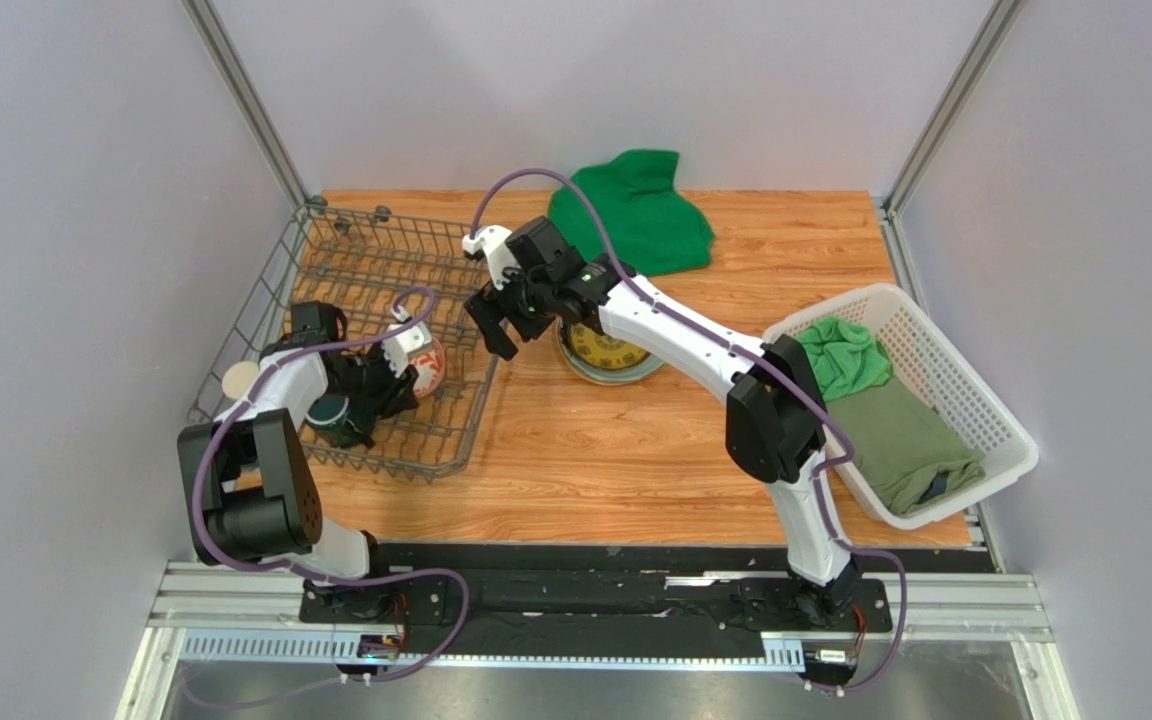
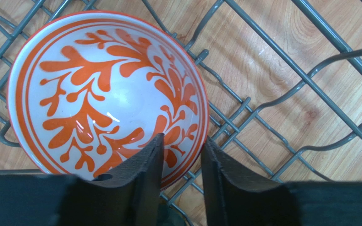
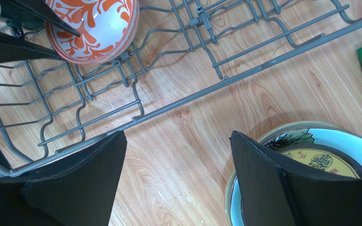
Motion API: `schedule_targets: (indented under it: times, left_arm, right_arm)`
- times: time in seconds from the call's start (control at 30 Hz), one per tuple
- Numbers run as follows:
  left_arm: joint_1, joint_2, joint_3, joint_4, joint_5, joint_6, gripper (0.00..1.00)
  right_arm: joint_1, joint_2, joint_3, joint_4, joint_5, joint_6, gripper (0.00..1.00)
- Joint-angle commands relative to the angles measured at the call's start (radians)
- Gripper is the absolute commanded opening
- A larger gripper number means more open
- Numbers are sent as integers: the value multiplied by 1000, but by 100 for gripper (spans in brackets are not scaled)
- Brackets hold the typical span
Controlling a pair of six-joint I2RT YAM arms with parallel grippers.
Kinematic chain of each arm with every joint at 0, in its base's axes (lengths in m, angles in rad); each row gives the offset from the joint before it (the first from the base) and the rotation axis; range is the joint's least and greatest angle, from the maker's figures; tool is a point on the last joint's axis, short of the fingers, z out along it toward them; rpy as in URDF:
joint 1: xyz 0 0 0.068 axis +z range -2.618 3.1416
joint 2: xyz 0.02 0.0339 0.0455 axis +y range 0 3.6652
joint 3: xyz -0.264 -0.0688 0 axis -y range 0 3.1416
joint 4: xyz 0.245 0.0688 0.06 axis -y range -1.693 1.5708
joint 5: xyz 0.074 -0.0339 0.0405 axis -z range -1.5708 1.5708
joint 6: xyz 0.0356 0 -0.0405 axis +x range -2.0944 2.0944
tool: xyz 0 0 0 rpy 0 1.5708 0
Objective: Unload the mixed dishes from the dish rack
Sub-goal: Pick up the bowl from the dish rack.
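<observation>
The grey wire dish rack (image 1: 372, 263) sits at the table's left. The red-and-white bowl (image 1: 428, 365) lies in its near right part, and fills the left wrist view (image 2: 98, 89). My left gripper (image 1: 394, 378) is closing with its jaws astride the bowl's rim (image 2: 183, 141), one finger inside and one outside. A dark teal mug (image 1: 334, 419) and a beige cup (image 1: 241, 378) stand in the rack's near left. My right gripper (image 1: 495, 323) is open and empty above bare wood (image 3: 177, 136), between the rack's edge (image 3: 244, 75) and a stack of plates (image 1: 608, 354) topped by the yellow-and-dark plate (image 3: 327, 162).
A green cloth (image 1: 635, 210) lies at the back of the table. A white lattice basket (image 1: 940, 342) with green clothes stands at the right edge. Grey walls close in the left, back and right sides.
</observation>
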Motion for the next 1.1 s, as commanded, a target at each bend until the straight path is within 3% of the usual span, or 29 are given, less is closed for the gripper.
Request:
schedule_targets:
  times: [0.0, 0.3, 0.47, 0.9, 1.07]
  left_arm:
    - [-5, -4, 22, 44, -1, 35, 38]
    - [-7, -20, 19, 49, -5, 26, 17]
    - [-10, -51, 22, 44, -4, 14, 0]
    - [-19, -195, 114, -65, 33, 27, 0]
    - [-28, -250, 161, -147, 48, 111, 0]
  right_arm:
    - [-5, -64, -8, 17, 4, -19, 85]
    - [-15, -63, -27, 17, -15, -13, 85]
    - [-19, -64, -33, 17, -21, -9, 85]
    - [-25, -70, -36, 17, -29, 6, 85]
    - [-33, -76, -34, 15, -36, 14, 85]
